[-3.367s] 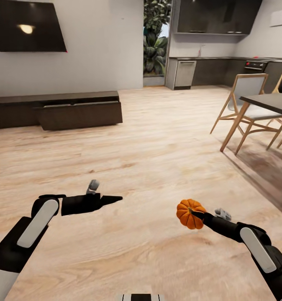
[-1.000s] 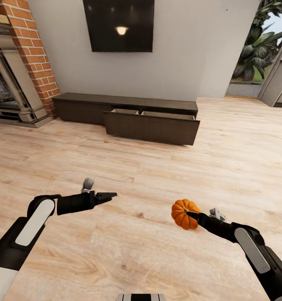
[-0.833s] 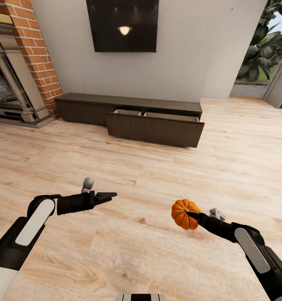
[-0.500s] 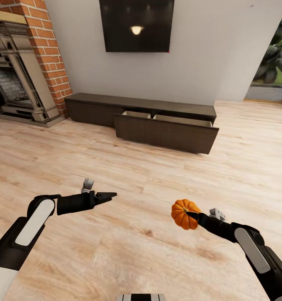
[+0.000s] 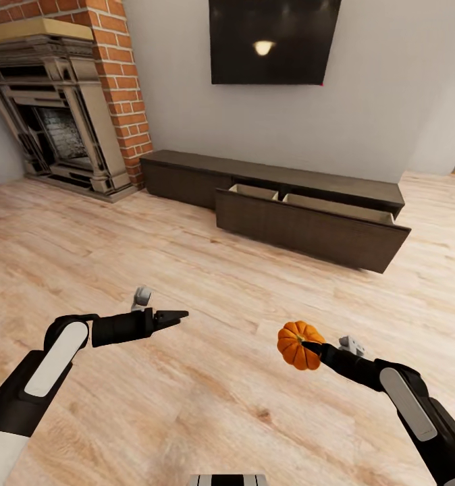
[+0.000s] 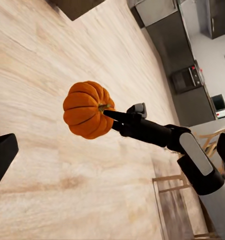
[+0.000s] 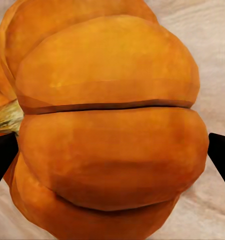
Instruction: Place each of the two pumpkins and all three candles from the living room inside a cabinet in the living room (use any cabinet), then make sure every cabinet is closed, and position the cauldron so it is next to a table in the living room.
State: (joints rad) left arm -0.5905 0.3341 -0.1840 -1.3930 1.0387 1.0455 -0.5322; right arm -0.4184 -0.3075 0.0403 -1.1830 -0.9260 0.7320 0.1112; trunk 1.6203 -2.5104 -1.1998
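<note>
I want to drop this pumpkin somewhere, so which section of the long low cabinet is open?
The pulled-out front at the right end of the cabinet, showing its pale interior; the left section beside the fireplace stays flush and shut.

Bright orange ribbed pumpkin [image 5: 299,345]; dark brown cabinet [image 5: 302,212], beige inside; pale wood-grain floor [image 5: 207,283]; red brick chimney [image 5: 119,88].

A home living room: a brick fireplace [image 5: 72,108] with an ornate surround, a dark wall-mounted screen [image 5: 273,42], a long low dark cabinet [image 5: 268,202] with its drawer pulled out, pale wood floor [image 5: 221,378]. Beyond, seemingly a kitchen with grey units [image 6: 167,30].
</note>
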